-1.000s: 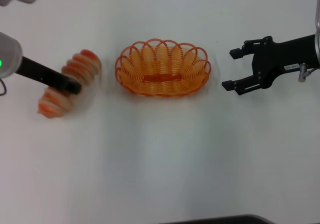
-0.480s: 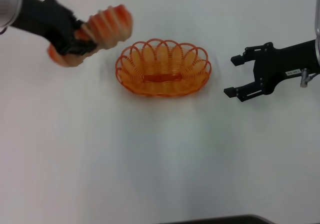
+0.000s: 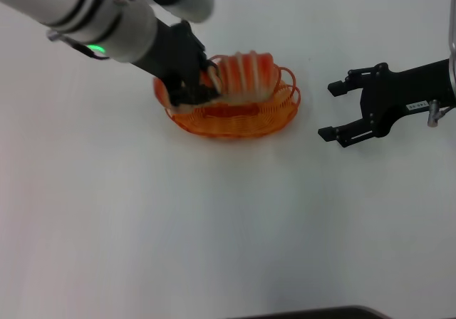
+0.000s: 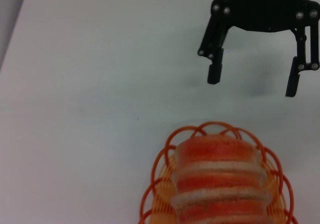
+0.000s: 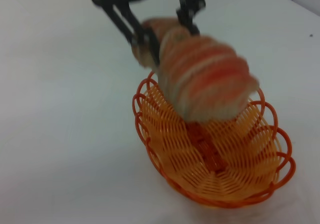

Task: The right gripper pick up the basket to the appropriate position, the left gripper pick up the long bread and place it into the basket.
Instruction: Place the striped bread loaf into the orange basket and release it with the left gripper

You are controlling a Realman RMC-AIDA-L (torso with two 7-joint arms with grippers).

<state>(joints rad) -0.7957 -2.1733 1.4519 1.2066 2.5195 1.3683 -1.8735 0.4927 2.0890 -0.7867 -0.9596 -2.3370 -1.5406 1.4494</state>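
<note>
My left gripper (image 3: 205,84) is shut on the long bread (image 3: 246,73), a cream loaf with orange-red ridges. It holds the loaf lengthwise over the orange wire basket (image 3: 235,119). In the right wrist view the long bread (image 5: 205,81) hangs tilted above the rim of the basket (image 5: 220,184), with the left gripper (image 5: 165,34) clamping its far end. In the left wrist view the long bread (image 4: 217,184) is held above the basket (image 4: 159,169). My right gripper (image 3: 329,110) hovers open above the table to the right of the basket, apart from it; the right gripper (image 4: 252,84) holds nothing.
The white table (image 3: 214,226) carries nothing else in view. A dark edge (image 3: 306,313) runs along the front of the table.
My left arm has swung the bread from the table's left side up and rightward until it is over the basket. The right gripper has stayed almost still and open.
</note>
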